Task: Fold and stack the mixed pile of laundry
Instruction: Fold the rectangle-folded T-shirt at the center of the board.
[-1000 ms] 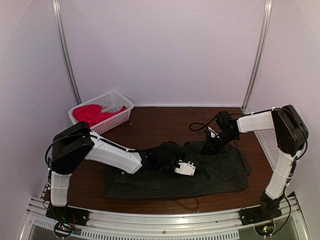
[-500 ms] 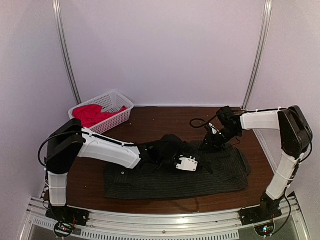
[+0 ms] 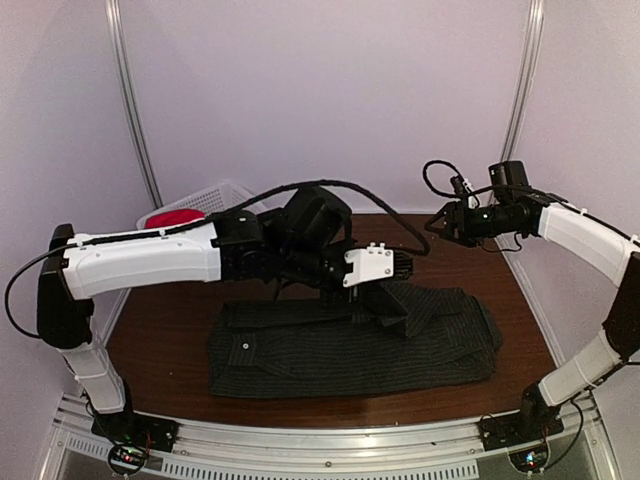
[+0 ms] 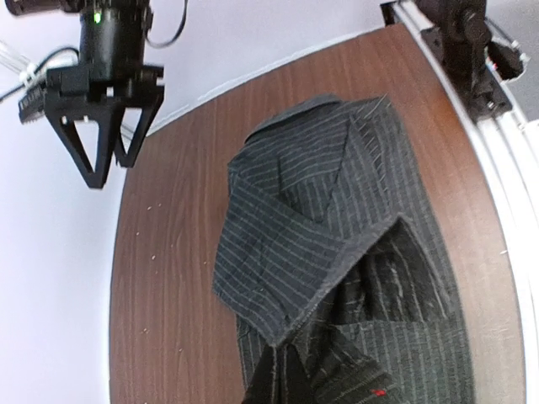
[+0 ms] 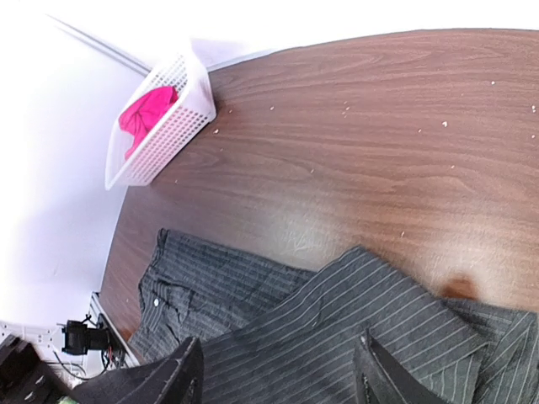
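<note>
The dark pinstriped shirt (image 3: pixel 350 345) lies spread across the front half of the brown table. My left gripper (image 3: pixel 388 300) is shut on a fold of it near the middle and holds that fold raised off the table. In the left wrist view the pinched cloth (image 4: pixel 312 219) rises to the bottom edge and the fingertips show there. My right gripper (image 3: pixel 445 222) hangs open in the air over the back right of the table, holding nothing. Its fingers (image 5: pixel 181 379) frame the shirt (image 5: pixel 337 328) far below. The red-pink T-shirt (image 5: pixel 147 114) lies in the basket.
The white lattice basket (image 3: pixel 215 195) stands at the back left, mostly hidden behind my left arm in the top view and fully seen as the basket (image 5: pixel 173 118) from the right wrist. A metal rail (image 3: pixel 330 440) runs along the table's front edge.
My right gripper opened, let go of the shirt and rose to the back right. My left gripper shut on the shirt's fold and lifted it as the arm rose.
</note>
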